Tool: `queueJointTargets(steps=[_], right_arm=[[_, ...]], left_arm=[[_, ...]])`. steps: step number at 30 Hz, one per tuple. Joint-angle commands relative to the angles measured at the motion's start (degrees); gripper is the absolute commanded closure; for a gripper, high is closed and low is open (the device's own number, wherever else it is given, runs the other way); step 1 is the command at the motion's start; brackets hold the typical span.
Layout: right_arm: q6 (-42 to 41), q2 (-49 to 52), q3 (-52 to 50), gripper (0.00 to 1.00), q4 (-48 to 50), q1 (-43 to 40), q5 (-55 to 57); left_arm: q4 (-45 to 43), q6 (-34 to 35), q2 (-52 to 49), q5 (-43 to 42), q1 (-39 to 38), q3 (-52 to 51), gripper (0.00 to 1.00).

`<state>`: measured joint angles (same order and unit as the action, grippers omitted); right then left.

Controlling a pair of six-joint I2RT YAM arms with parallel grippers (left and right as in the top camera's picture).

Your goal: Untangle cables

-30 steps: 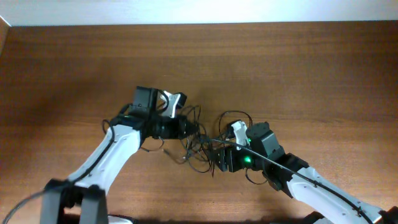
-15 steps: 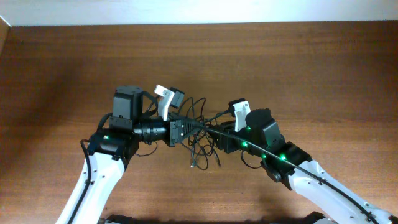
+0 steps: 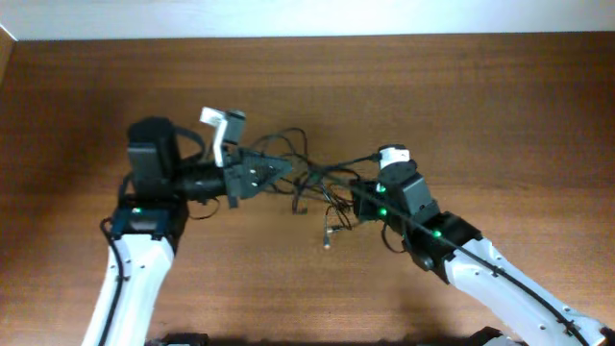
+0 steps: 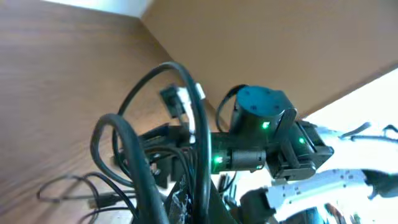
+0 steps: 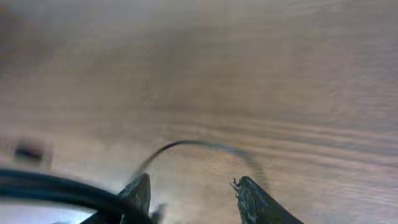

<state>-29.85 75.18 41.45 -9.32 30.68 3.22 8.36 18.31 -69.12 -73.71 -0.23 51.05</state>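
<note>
Seeing cables (image 3: 309,181) bunched mid-table (image 3: 480,106), slightly toward far edge, strung between both claws. Reading left gripper (image 3: 279,169) as clamped on tangle's left end. Reading right gripper (image 3: 357,200) as spread: fingertips (image 5: 138,186) apart, only a thin blurred strand arcing past. Noting loose plug (image 3: 327,242) toward near edge. Noting thick black wire (image 5: 56,186) blocking right wrist view's lower left.

The left arm (image 3: 130,279) rises from the lower left edge, its wrist turned so the left gripper (image 3: 277,170) points right, fingers drawn together to a point on the cables (image 3: 309,179). The right arm (image 3: 500,284) reaches in from the lower right, the right gripper (image 3: 357,199) pointing left; its fingertips (image 5: 138,190) stand apart
</note>
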Motion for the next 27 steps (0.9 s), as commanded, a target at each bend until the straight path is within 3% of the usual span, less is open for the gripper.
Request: queueJointTargets(steps=[1,9,14,18,22,24,27], right_arm=[[0.2,1.4,-2.5,0.51,-4.5,-8.3,4.6],[1.1,0.1,-1.6,0.47,-4.3,-11.3,-13.0],[12.9,-5.7,-0.5,0.45,5.8,-11.3,-35.8],[18.0,-7.3,-0.5,0.45,12.2,-11.2,-44.1],[20.2,-7.1,-0.5,0.45,13.7,-11.1,-44.9],[22.9,-6.0,-0.5,0.32,14.8,-10.1,-44.7],[30.2,-4.0,-0.5,0.29,15.2,-5.4,-35.4]], left_arm=[[-1.2,2.1,1.4,-4.7,9.0,1.4,1.0],[2.5,2.0,1.4,-4.7,10.1,1.4,1.0],[4.4,2.0,1.4,-5.6,10.1,1.4,1.0],[4.3,1.4,1.4,-10.8,10.1,1.4,1.0],[4.4,2.7,1.4,-12.5,10.1,1.4,1.0],[4.4,6.6,1.4,-12.5,10.0,1.4,1.0],[4.4,12.0,1.4,-12.5,10.0,1.4,1.0]])
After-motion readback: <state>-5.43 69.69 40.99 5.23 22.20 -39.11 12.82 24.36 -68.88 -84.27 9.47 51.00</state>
